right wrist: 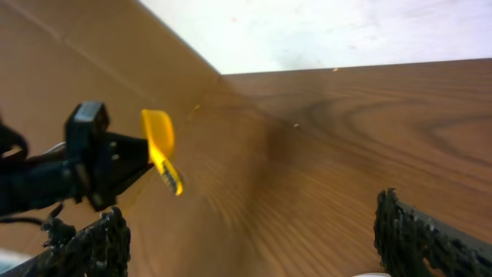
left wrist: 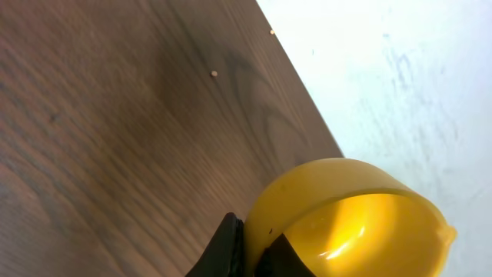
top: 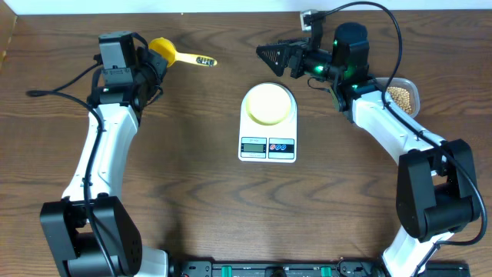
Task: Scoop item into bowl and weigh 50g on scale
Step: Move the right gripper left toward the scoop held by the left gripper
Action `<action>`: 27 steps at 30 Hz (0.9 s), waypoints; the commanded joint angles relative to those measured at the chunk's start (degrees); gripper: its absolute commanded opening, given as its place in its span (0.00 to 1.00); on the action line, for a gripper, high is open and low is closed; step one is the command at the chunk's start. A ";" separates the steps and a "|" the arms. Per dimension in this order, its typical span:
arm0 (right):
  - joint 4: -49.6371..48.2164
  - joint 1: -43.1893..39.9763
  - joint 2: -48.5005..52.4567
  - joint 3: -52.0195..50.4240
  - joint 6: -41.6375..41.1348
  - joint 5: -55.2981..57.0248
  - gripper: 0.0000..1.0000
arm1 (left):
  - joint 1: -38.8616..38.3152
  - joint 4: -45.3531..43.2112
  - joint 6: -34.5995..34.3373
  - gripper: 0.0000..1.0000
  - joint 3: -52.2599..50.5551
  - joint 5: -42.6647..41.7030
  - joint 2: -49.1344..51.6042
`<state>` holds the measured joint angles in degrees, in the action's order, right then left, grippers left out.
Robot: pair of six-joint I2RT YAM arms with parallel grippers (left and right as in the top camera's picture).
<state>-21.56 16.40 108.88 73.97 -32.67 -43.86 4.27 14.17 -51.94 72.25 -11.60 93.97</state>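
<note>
yellow scoop (top: 164, 48) pinched by left gripper (top: 154, 61), right gripper (top: 278, 59) spread; one bowl (top: 269, 102), one scale (top: 253, 128).

Both arms are built alike: the left arm (top: 100, 154) and the right arm (top: 384, 123) have smooth white shells along the long links, with chunky black housings at the joints and bases. Black cables (top: 34, 93) loop off each one. The right end effector (top: 277, 58) has black, rough-textured fingers (right wrist: 419, 238), and a green light (top: 317, 71) glows behind it. The left end effector (top: 157, 63) is black too.
</note>
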 commanded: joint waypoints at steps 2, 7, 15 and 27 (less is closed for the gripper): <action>-3.32 1.84 0.22 1.38 1.75 -3.19 0.99 | -1.99 0.07 -8.02 0.08 -0.02 0.92 -0.76; -5.84 4.79 0.22 1.36 3.58 -1.73 0.99 | -4.22 0.00 -9.57 0.08 -0.02 0.96 -0.76; -5.86 5.29 0.22 1.36 3.58 -1.29 0.99 | -6.32 -0.61 -12.92 0.08 -0.02 0.92 -0.76; -11.39 5.66 0.22 1.36 0.96 -1.05 0.95 | -7.26 -1.25 -25.33 0.08 -0.02 -3.80 -0.76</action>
<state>-31.46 21.85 109.01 74.22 -30.65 -45.12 -2.81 13.54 -73.93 72.25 -11.94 93.97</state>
